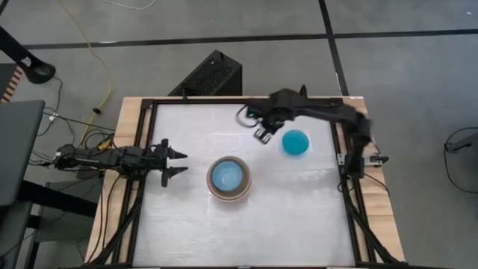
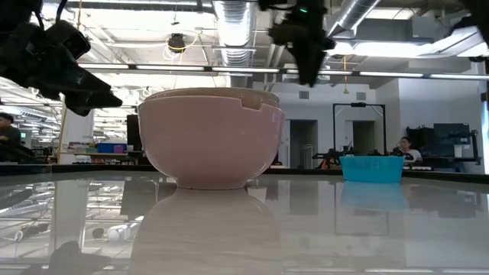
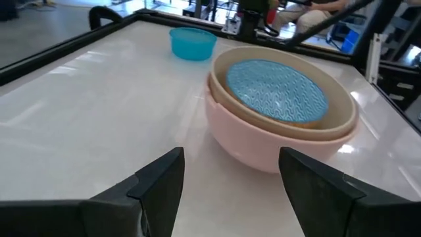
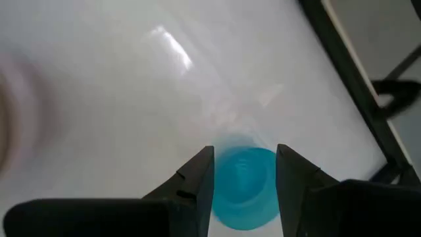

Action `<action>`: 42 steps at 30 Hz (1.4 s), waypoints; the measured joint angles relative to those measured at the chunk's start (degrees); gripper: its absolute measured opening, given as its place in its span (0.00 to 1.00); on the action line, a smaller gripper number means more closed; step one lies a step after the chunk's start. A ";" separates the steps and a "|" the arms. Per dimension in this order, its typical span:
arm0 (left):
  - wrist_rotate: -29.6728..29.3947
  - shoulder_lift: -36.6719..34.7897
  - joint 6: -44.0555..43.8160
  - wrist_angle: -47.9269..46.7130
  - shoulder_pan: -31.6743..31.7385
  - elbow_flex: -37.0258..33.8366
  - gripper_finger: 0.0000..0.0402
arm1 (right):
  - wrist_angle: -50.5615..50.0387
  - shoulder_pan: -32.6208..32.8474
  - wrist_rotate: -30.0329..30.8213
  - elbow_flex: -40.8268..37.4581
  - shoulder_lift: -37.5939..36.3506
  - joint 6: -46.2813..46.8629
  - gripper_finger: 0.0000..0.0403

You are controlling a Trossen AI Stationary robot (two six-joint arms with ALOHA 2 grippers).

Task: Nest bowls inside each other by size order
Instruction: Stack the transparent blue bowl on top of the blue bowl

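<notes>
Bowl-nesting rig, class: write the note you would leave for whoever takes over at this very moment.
Left gripper: open, empty, waiting at the table's left side, aimed at the stack.
Right gripper: open, empty, raised just beside the small round teal-blue plastic bowl, which stands alone on the table's right.
Done: the round salmon-pink plastic bowl holds the grey-beige bowl, which holds the light blue bowl, mid-table. No cream-white bowl can be made out.
Left: grasp the teal-blue bowl and set it inside the light blue one.

Right tool (image 1: 263, 134) open, raised; left tool (image 1: 179, 163) open, waiting left.
</notes>
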 joint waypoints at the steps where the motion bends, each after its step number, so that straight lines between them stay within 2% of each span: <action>1: -0.49 0.00 -0.03 0.07 0.00 -0.02 0.59 | 1.88 -1.31 -0.04 -4.20 -3.00 0.23 0.32; 9: -3.69 0.00 -0.77 0.74 0.00 -0.07 0.59 | 18.71 -10.58 -2.01 -35.36 -25.00 5.09 0.32; 13: -4.87 0.00 -1.53 0.80 0.00 -0.07 0.59 | 21.33 -13.86 -2.07 -44.67 -32.33 8.76 0.32; 18: -6.63 0.00 -2.51 0.89 0.00 -0.07 0.59 | 22.36 -17.19 -3.31 -52.75 -37.66 12.56 0.32; 22: -6.91 0.00 -3.08 0.91 0.00 -0.07 0.59 | 26.46 -19.75 -6.23 -58.04 -39.03 12.71 0.32; 29: -6.81 0.00 -5.43 0.93 0.00 -0.07 0.59 | 35.17 -22.20 -10.84 -65.47 -36.84 13.07 0.32; 36: -6.64 0.00 -7.33 0.93 0.00 -0.07 0.59 | 39.45 -22.10 -11.29 -69.66 -33.59 13.08 0.32; 42: -5.62 0.00 -7.48 0.91 0.00 -0.07 0.59 | 41.05 -22.13 -11.56 -70.19 -30.51 11.97 0.31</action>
